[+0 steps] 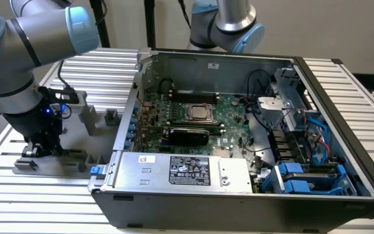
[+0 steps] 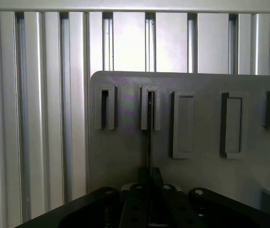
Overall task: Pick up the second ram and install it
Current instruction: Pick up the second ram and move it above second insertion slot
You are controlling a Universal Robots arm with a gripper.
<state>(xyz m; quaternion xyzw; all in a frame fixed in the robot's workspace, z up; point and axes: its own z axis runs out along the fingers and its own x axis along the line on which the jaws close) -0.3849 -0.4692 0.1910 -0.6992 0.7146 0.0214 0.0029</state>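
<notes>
The slatted metal table [image 1: 369, 87] carries an open computer case [image 1: 239, 209], which takes up its middle and the exterior view's right side. Inside the case lie a green motherboard [image 1: 229, 109] with a square silver processor [image 1: 198, 113], and a grey power supply [image 1: 183, 170] along the near wall. The robot arm [image 1: 18, 58] reaches down over the table's edge on the exterior view's left, beside the case. Under it a flat grey holder plate [image 1: 76, 131] with raised slot blocks lies on the slats, just beside the case's wall. The claw [image 1: 41, 148] is down at this plate, near its corner far from the case. In the wrist view the claw [image 2: 150, 183] is clenched on the second ram [image 2: 149, 137]. The ram shows edge-on as a thin dark line, running from between the fingertips [image 2: 157, 176] into the second slot block [image 2: 150, 108] of the plate [image 2: 206, 180].
</notes>
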